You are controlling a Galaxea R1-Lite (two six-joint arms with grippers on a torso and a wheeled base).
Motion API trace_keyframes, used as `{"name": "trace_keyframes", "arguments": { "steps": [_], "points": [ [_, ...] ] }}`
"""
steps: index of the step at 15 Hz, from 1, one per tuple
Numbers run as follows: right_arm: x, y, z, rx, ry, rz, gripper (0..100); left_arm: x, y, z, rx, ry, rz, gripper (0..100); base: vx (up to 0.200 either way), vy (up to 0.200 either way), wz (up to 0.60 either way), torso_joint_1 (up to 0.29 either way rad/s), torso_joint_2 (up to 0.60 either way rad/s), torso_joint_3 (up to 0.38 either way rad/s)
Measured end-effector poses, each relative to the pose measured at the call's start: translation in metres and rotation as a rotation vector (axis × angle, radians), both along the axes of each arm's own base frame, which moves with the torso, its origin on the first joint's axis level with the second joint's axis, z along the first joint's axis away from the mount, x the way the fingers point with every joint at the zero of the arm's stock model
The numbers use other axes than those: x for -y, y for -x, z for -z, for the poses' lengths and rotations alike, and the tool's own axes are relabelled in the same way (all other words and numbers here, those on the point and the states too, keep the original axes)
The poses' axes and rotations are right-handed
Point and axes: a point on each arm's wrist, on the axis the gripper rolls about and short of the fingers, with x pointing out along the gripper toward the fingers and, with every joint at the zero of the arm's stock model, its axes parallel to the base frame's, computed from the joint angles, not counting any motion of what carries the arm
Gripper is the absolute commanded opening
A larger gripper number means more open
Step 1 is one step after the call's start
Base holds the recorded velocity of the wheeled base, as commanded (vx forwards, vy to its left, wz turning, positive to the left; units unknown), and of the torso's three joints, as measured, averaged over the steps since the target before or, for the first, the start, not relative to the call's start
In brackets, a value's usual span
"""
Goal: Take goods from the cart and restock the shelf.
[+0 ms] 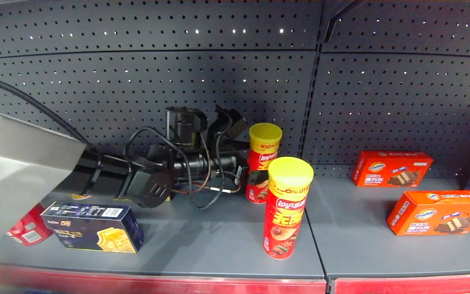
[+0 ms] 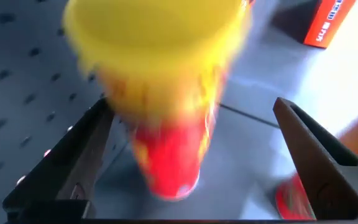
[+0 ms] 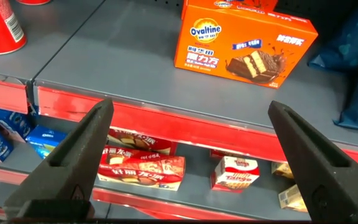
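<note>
So the landmark here is the front chip can (image 1: pixel 287 204), standing upright near the front lip of the grey shelf (image 1: pixel 202 245), yellow lid up. The can that matters is the back chip can (image 1: pixel 264 157), just behind the front one and a bit to its left, close to the pegboard wall (image 1: pixel 178 81). It's upright too: long axis straight up and down, yellow lid on top, red base on the shelf. The left gripper (image 2: pixel 194 106) comes in sideways from the left of the front can, and its jaws are spread wide with the back can sitting between them. One finger looks close to the can and the other is clearly apart from it, so there's no squeeze. The right gripper (image 3: pixel 188 106) hangs off to the right of the front can, out past the shelf's red edge, jaws wide and holding nothing. Right of the front can lie two orange boxes: the nearer orange box (image 1: pixel 439 212) and the farther orange box (image 1: pixel 392 168). Left of it is a dark blue box (image 1: pixel 94 226) lying flat.
</note>
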Motion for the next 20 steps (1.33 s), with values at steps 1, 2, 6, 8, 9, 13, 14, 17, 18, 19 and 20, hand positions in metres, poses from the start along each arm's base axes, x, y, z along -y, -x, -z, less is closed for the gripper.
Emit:
{"name": "trace_keyframes", "arguments": {
  "steps": [1, 2, 6, 8, 9, 13, 14, 17, 18, 19, 20],
  "points": [
    [0.000, 0.000, 0.001, -0.003, 0.000, -0.002, 100, -0.008, 0.006, -0.002, -0.001, 0.000, -0.010, 100, 0.000, 0.000, 0.00, 0.000, 0.00, 0.000],
    [0.000, 0.000, 0.001, -0.006, 0.001, -0.003, 100, -0.016, 0.011, -0.002, -0.001, -0.001, -0.021, 100, 0.000, 0.000, 0.00, 0.000, 0.00, 0.000],
    [0.000, -0.001, 0.000, -0.006, 0.001, -0.007, 100, -0.043, 0.029, 0.001, 0.021, -0.022, -0.090, 100, 0.000, 0.000, 0.00, 0.000, 0.00, 0.000],
    [0.000, -0.001, -0.001, -0.001, 0.000, -0.007, 100, -0.048, 0.033, 0.002, 0.034, -0.048, -0.136, 100, 0.000, 0.000, 0.00, 0.000, 0.00, 0.000],
    [0.000, -0.001, -0.002, 0.001, 0.000, -0.007, 100, -0.050, 0.035, 0.004, 0.029, -0.059, -0.157, 100, 0.000, 0.000, 0.00, 0.000, 0.00, 0.000],
    [0.000, -0.001, -0.004, 0.001, -0.001, -0.006, 100, -0.053, 0.047, 0.017, -0.010, -0.110, -0.229, 100, 0.000, 0.000, 0.00, 0.000, 0.00, 0.000],
    [0.000, -0.001, -0.004, -0.001, 0.000, -0.006, 100, -0.054, 0.047, 0.018, -0.010, -0.125, -0.268, 100, 0.000, 0.000, 0.00, 0.000, 0.00, 0.000],
    [0.000, -0.002, -0.002, -0.006, 0.001, -0.006, 100, -0.053, 0.041, 0.024, -0.009, -0.155, -0.351, 100, 0.000, 0.000, 0.00, 0.000, 0.00, 0.000],
    [0.000, -0.002, -0.002, -0.005, 0.001, -0.006, 100, -0.052, 0.037, 0.026, -0.009, -0.161, -0.366, 100, 0.000, 0.000, 0.00, 0.000, 0.00, 0.000],
    [0.000, -0.002, -0.002, -0.006, 0.001, -0.006, 100, -0.050, 0.034, 0.028, -0.009, -0.165, -0.373, 100, 0.000, 0.000, 0.00, 0.000, 0.00, 0.000],
    [0.000, -0.002, -0.002, -0.006, 0.001, -0.006, 100, -0.048, 0.030, 0.029, -0.010, -0.168, -0.381, 100, 0.000, 0.000, 0.00, 0.000, 0.00, 0.000]
  ]
}}
